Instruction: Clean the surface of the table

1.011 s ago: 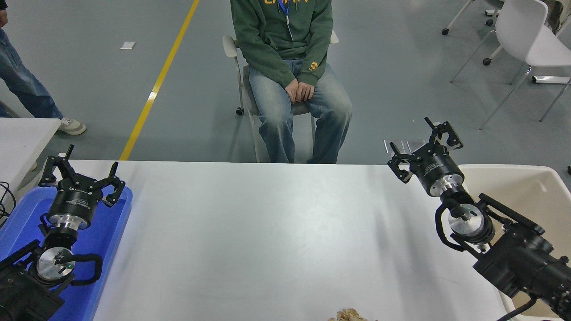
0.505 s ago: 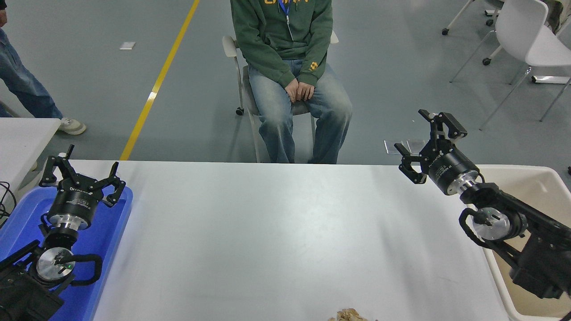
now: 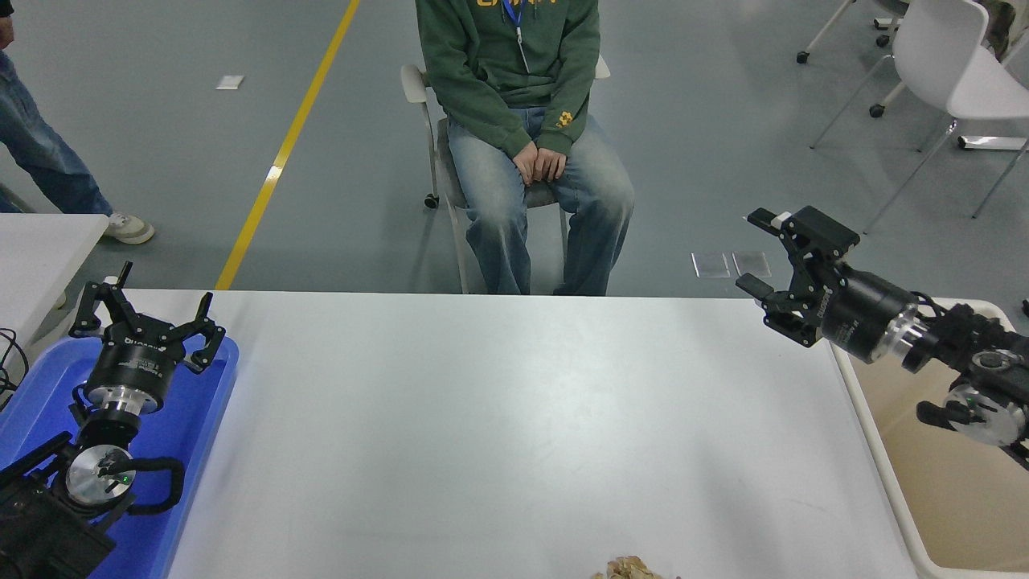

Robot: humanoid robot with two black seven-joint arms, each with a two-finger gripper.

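The table surface (image 3: 498,434) is a wide white matte top filling the lower picture. A small crumpled tan scrap (image 3: 631,569) lies at its front edge, partly cut off by the frame. My right gripper (image 3: 760,253) is open and empty, held above the table's far right corner and pointing left. Its arm reaches in over the beige bin. My left gripper (image 3: 145,310) is open and empty, parked over the blue tray at the lower left.
A blue tray (image 3: 193,418) sits on the table's left end. A beige plastic bin (image 3: 949,482) stands at the right edge. A person in a green hoodie (image 3: 514,72) sits on a chair beyond the far edge. A smaller white table corner (image 3: 40,249) is at far left.
My right arm has swung to the right and back, over the beige bin. Its gripper has turned from pointing away to pointing left. The left arm has not moved.
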